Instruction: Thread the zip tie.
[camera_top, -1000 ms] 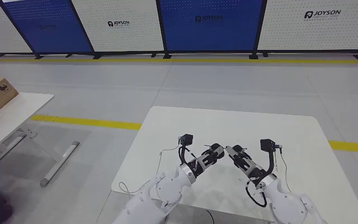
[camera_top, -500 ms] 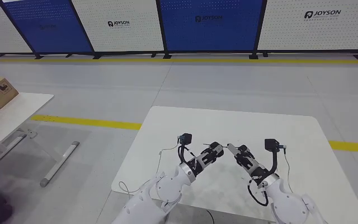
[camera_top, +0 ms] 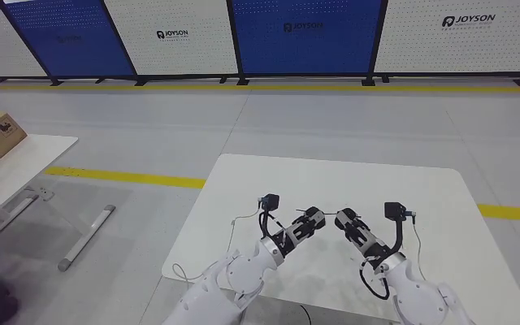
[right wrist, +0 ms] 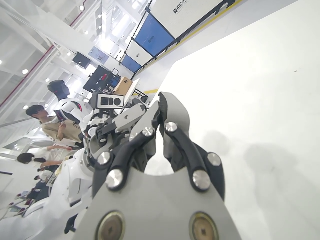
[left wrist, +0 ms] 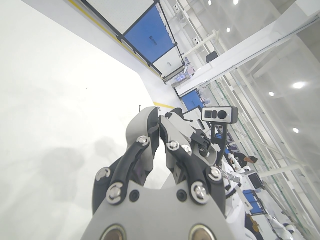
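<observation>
Top view gives you the white table (camera_top: 268, 187), with the left gripper (camera_top: 318, 216) and right gripper (camera_top: 342, 216) tip to tip, nearly touching, above its near half. Each one's fingers are pressed together. Left wrist view shows you a thin dark sliver, apparently the zip tie (left wrist: 139, 109), just beside the left fingertips. Its long axis points away from the wrist. Whether either gripper pinches it, you cannot tell.
</observation>
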`<state>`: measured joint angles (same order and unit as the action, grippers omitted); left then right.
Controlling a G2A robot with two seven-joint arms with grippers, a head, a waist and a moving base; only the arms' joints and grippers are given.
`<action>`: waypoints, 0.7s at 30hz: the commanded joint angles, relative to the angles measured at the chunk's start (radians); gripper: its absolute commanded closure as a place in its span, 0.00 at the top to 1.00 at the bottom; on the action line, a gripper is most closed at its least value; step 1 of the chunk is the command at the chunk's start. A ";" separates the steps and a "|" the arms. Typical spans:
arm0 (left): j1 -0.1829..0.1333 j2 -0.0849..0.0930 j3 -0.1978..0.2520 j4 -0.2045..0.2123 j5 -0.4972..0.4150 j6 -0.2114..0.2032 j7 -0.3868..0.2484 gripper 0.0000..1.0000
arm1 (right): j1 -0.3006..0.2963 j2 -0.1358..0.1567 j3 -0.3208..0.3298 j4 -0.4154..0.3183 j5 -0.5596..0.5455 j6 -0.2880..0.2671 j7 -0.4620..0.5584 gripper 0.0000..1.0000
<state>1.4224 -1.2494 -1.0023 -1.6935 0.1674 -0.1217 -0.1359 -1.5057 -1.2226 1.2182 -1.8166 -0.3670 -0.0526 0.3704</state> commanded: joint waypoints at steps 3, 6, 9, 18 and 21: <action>0.001 0.001 0.002 -0.005 0.006 -0.004 -0.005 0.00 | 0.000 0.000 -0.003 -0.002 -0.008 -0.001 0.002 0.00; 0.002 0.001 0.004 -0.007 0.009 -0.007 -0.008 0.00 | 0.000 0.001 -0.006 -0.003 -0.016 -0.002 0.007 0.00; 0.004 0.002 0.004 -0.008 0.013 -0.010 -0.011 0.00 | 0.001 0.001 -0.009 -0.003 -0.023 -0.003 0.012 0.00; 0.013 0.005 0.006 -0.018 0.029 -0.017 -0.024 0.00 | -0.002 0.002 -0.013 -0.006 -0.032 -0.014 0.019 0.00; 0.017 0.006 0.007 -0.022 0.034 -0.018 -0.027 0.00 | -0.004 0.003 -0.012 -0.007 -0.032 -0.015 0.018 0.00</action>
<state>1.4379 -1.2436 -0.9958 -1.7144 0.2001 -0.1394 -0.1619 -1.5086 -1.2198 1.2060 -1.8230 -0.3992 -0.0676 0.3890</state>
